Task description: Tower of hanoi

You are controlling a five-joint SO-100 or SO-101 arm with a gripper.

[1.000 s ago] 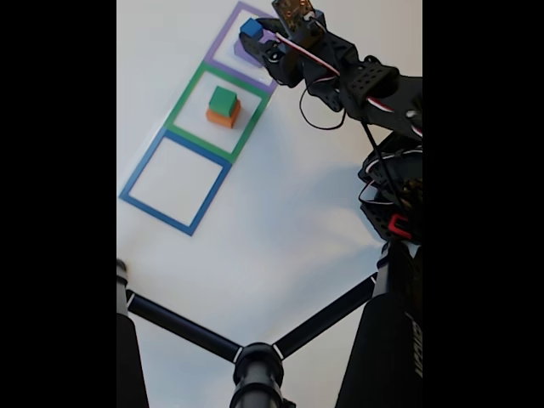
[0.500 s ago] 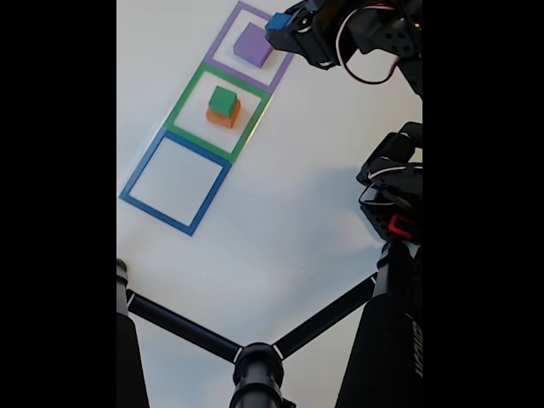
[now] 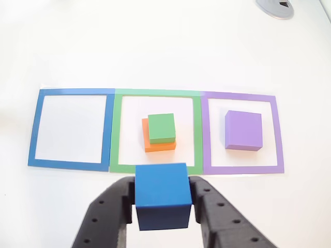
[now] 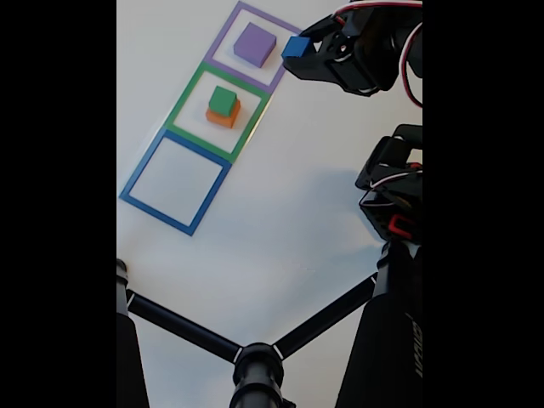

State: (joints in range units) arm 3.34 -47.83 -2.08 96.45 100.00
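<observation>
Blue, the smallest cube (image 3: 162, 195) sits clamped between the fingers of the end effector (image 3: 162, 206), which has carried it up off the purple block (image 3: 243, 130) and back toward the near edge of the purple outline; that leaves the purple block bare and free to move. To the left, the green block (image 3: 161, 128) rests on the orange block (image 3: 155, 145) inside the middle outline. Left of it the blue outline (image 3: 70, 93) has nothing in it, while a silver-grey round disc lies well clear on the white surface (image 4: 289, 221).
</observation>
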